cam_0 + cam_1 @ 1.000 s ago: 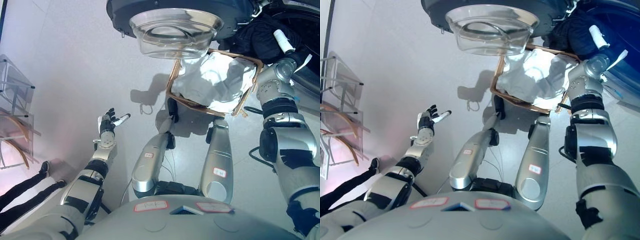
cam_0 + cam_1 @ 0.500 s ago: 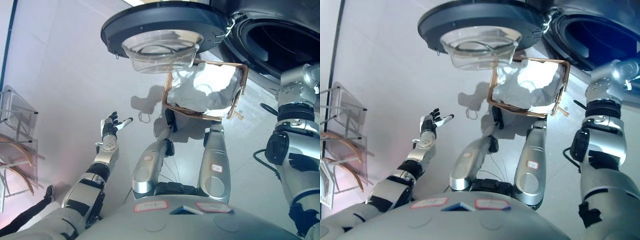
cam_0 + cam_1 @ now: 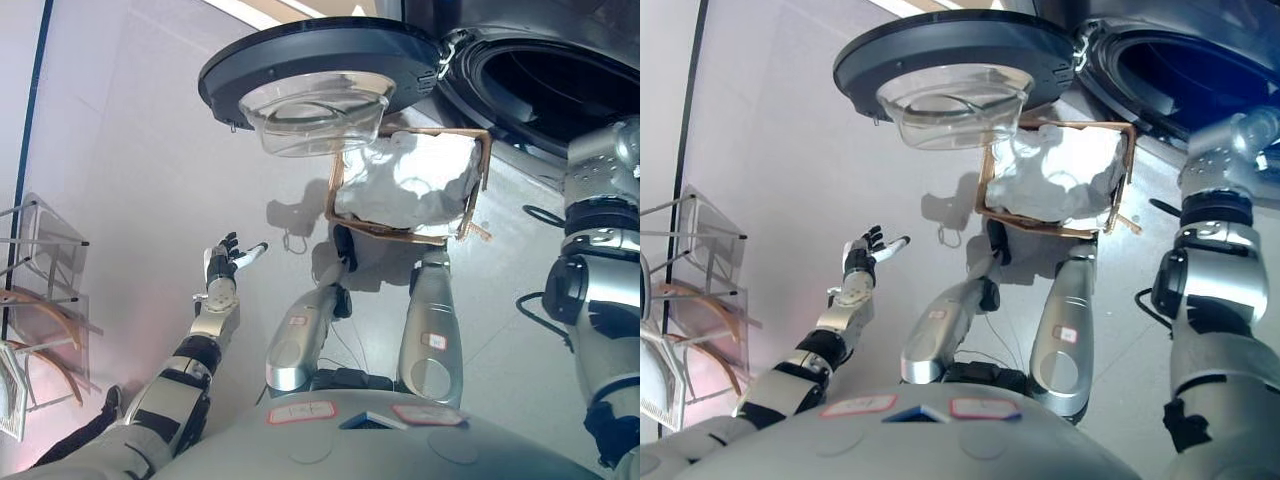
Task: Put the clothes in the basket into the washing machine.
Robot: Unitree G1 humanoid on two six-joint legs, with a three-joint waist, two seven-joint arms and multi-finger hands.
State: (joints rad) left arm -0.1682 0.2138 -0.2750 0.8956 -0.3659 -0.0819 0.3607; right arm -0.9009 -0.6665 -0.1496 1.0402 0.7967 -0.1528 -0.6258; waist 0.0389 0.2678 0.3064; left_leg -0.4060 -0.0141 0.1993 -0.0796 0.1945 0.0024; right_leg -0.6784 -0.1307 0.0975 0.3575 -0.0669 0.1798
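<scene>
The basket (image 3: 392, 233), with a brown wooden rim, sits on the floor just below the washing machine. A crumpled white cloth (image 3: 405, 180) fills it. The machine's round door (image 3: 320, 60) with its clear glass bowl hangs open over the basket's left side. The dark drum opening (image 3: 555, 85) shows at the top right, and no garment shows in it. My left hand (image 3: 228, 262) is raised over the floor at the left, open, fingers spread, holding nothing. My right arm (image 3: 600, 190) reaches up along the right edge toward the drum, and its hand lies outside both views.
A metal rack with curved wooden pieces (image 3: 40, 300) stands at the far left. A person's dark shoe and leg (image 3: 105, 405) show at the lower left. Bare grey floor lies between my left hand and the basket.
The view has shifted, showing more of the drum. A second ago my right hand held a dark garment at the drum's mouth; garment and hand are now out of sight. The left hand stays raised.
</scene>
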